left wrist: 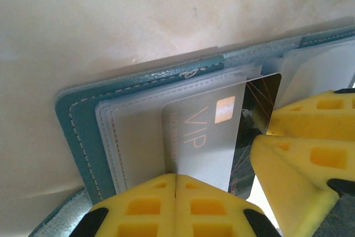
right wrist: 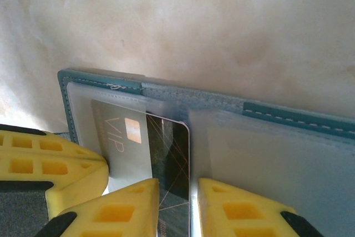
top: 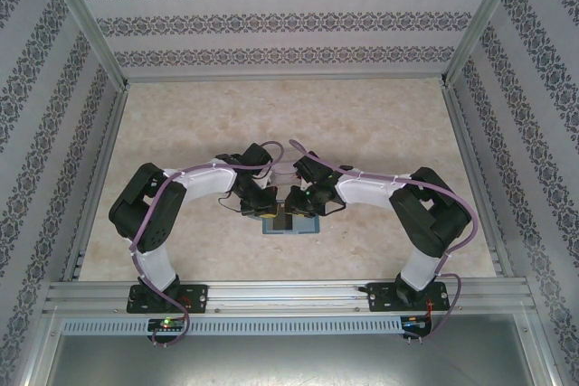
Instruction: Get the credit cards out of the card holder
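Teal card holder (left wrist: 77, 126) pinned by left gripper (left wrist: 175, 184), pressed together; right gripper (right wrist: 177, 186), part-spread, loosely straddles dark card (right wrist: 169, 148), which could slip free.

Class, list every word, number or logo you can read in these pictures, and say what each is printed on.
"VIP": on the dark card, beside its metallic chip, in a clear sleeve of the teal card holder.
Small print along the edge of the dark card: too blurred to read.
No other readable text.
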Controlling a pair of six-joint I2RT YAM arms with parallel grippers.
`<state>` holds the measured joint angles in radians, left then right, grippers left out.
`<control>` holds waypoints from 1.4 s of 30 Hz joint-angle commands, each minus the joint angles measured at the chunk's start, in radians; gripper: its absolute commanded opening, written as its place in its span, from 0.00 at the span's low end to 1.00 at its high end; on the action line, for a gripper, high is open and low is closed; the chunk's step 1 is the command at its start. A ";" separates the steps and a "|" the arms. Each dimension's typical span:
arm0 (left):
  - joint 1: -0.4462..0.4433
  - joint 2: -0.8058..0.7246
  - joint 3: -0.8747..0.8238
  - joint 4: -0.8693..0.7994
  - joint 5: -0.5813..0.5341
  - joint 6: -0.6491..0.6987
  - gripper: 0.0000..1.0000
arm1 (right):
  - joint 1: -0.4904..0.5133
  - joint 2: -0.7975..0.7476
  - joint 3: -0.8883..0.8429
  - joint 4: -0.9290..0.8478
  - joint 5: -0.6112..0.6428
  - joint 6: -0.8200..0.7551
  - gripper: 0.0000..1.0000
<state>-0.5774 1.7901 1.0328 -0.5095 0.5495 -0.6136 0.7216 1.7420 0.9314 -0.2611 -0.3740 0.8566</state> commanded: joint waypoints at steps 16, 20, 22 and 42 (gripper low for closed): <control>-0.015 0.035 0.000 -0.053 -0.058 0.028 0.00 | -0.028 -0.056 -0.072 0.161 -0.124 -0.004 0.22; -0.015 0.038 -0.001 -0.055 -0.057 0.029 0.00 | -0.032 -0.049 -0.098 0.207 -0.144 0.008 0.18; -0.015 0.037 -0.001 -0.055 -0.056 0.028 0.00 | -0.034 -0.040 -0.103 0.217 -0.147 0.009 0.18; -0.015 0.027 -0.002 -0.067 -0.062 0.030 0.00 | -0.059 -0.069 -0.120 0.083 -0.066 -0.050 0.03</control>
<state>-0.5774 1.7901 1.0370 -0.5232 0.5415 -0.6060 0.6758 1.7031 0.8261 -0.0933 -0.4877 0.8448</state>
